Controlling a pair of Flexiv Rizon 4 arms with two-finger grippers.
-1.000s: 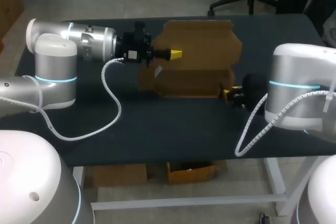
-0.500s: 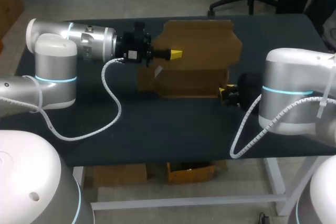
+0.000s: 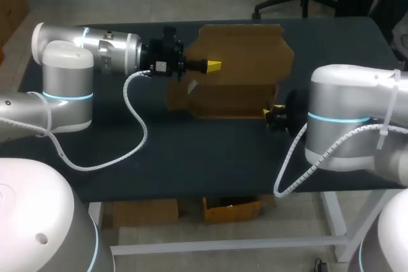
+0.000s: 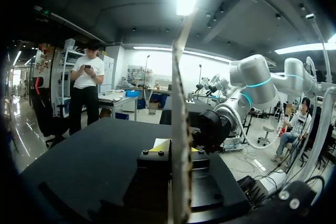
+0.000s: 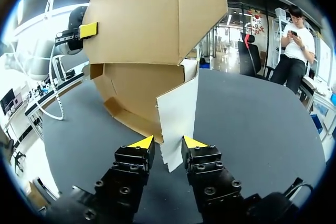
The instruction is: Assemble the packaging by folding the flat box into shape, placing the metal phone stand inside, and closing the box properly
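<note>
The right arm (image 3: pixel 347 122) comes in low over the dark table (image 3: pixel 191 157) from the right. It holds the right gripper (image 5: pixel 167 142) at the near right corner of the cardboard box (image 3: pixel 223 101). The gripper's two yellow tips stand apart and clamp nothing. A pale end flap (image 5: pixel 178 114) of the box hangs in the gap just ahead of them, turned partly face-on to the gripper. A sliver of table shows between one tip and the flap's edge.

The box rests near the middle of the table, its long axis running across from left to right and its open side facing up. It is only half formed: a shallow tray with its near wall raised. Behind the tray, the lid panel (image 3: pixel 245 49) stands upright along the far long side, its corners cut on a slant and its brown face turned toward the robot.

Farther back, the left arm (image 3: pixel 95 49) reaches in from the left at the panel's height, pointing along the box's length. The left gripper (image 3: pixel 213 65) is closed on the lid panel near its left edge. In the left wrist view the cardboard rises edge-on between the fingers, which press it from both sides.
</note>
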